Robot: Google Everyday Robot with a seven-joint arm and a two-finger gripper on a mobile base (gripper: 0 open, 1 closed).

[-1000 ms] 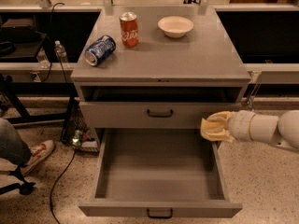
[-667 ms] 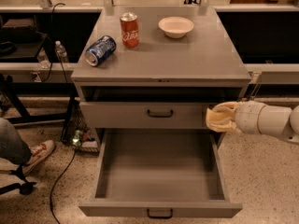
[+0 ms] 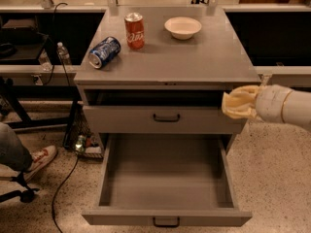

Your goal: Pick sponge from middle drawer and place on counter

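Note:
My gripper (image 3: 241, 106) comes in from the right on a white arm and is shut on the pale-yellow sponge (image 3: 235, 101). It holds the sponge in the air off the cabinet's right side, just below the counter's front right corner. The middle drawer (image 3: 165, 178) is pulled out wide and its flat grey floor is bare. The counter (image 3: 194, 52) is the grey top slab above it.
On the counter stand a red soda can (image 3: 134, 30), a blue can (image 3: 104, 52) lying on its side and a white bowl (image 3: 182, 27). A closed drawer front (image 3: 165, 119) sits above the open one. A person's shoe (image 3: 39, 159), a chair base and cables are at the left.
My gripper has risen with the sponge and moved slightly right, from beside the closed drawer front up to just under the counter's edge.

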